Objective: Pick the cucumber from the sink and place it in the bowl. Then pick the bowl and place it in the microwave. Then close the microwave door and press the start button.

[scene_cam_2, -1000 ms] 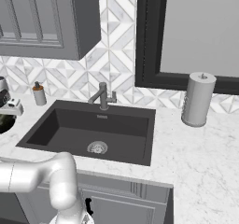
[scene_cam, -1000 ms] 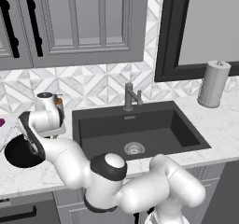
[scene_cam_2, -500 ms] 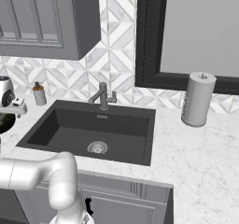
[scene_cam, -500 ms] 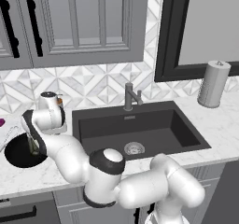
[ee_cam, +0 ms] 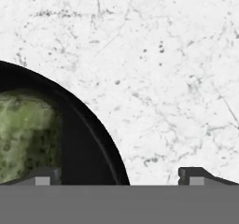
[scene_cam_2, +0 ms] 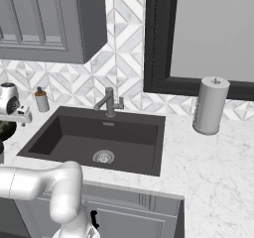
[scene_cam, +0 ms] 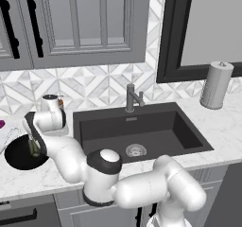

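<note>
On the marble counter (scene_cam: 222, 122) left of the sink (scene_cam: 142, 131), the black bowl (scene_cam: 19, 156) sits with the cucumber (ee_cam: 25, 139) already lying inside it, so the basin holds nothing but its drain. The gripper (ee_cam: 119, 175) hangs low over the bowl's rim; in the hand view one finger tip stands over the bowl's dark inside and the other over bare counter, so the jaws are spread wide, straddling the rim (ee_cam: 100, 139), and hold nothing. Judgement: first step done, next is lifting the bowl. The bowl looks rigid, shallow and thin-walled, probably light, with a smooth matte surface that may slip under a pinch. The rim wall is the only place to take hold, one finger inside and one outside, as they now stand. The cucumber is loose and round, resting near that side; it may roll if the bowl tilts, so the lift calls for a level carry. A one-sided rim grip may let the bowl sag away from the fingers. The microwave's position cannot be told.
</note>
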Controlling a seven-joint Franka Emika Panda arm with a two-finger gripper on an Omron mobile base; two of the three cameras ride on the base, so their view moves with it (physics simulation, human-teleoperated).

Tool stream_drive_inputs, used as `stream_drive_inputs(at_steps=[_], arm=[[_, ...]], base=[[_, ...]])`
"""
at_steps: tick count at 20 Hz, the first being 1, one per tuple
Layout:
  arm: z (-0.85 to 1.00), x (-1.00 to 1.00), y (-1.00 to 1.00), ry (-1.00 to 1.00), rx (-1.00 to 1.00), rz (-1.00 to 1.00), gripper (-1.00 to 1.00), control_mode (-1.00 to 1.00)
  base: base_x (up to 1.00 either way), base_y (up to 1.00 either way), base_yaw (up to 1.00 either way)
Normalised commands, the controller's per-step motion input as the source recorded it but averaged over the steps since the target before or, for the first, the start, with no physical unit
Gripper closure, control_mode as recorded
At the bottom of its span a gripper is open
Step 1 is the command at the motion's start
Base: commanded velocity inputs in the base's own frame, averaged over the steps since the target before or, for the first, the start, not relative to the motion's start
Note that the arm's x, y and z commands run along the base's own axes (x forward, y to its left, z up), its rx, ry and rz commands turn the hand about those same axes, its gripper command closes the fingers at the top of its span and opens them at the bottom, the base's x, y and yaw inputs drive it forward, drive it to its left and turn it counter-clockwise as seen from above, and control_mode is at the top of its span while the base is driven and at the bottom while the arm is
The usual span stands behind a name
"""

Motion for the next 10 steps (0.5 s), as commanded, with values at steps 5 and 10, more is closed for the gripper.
stream_drive_inputs(at_steps=[5,10], arm=[[-0.27,0.2,0.11,0.01,0.0,0.0,-1.0,-1.0],[-0.25,0.09,0.39,0.0,0.0,0.0,1.0,-1.0]], base=[[0.0,0.0,0.0],[0.0,0.0,0.0]])
